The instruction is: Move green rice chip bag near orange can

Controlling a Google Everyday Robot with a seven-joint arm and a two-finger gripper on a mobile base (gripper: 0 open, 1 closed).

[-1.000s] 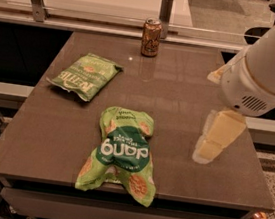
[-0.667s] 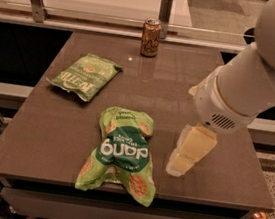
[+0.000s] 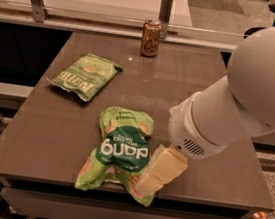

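Claw [image 3: 152, 180] is low at the near edge of the table [image 3: 191, 83], against the lower right corner of the green rice chip bag [image 3: 121, 149], which lies flat just to its left. Contact looks likely but is not certain. The claw is wide open. Well beyond it, at the far edge, stands the orange can [image 3: 150, 37]. Farther left lies the Kettle bag [image 3: 85, 74]. Step, as I judge it: approach for a grasp. Next move: secure the bag, then carry it toward the can.

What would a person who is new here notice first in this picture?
The big white arm fills the right side, its gripper low at the right edge of the green rice chip bag near the front of the table. The orange can stands far back at the rear edge.
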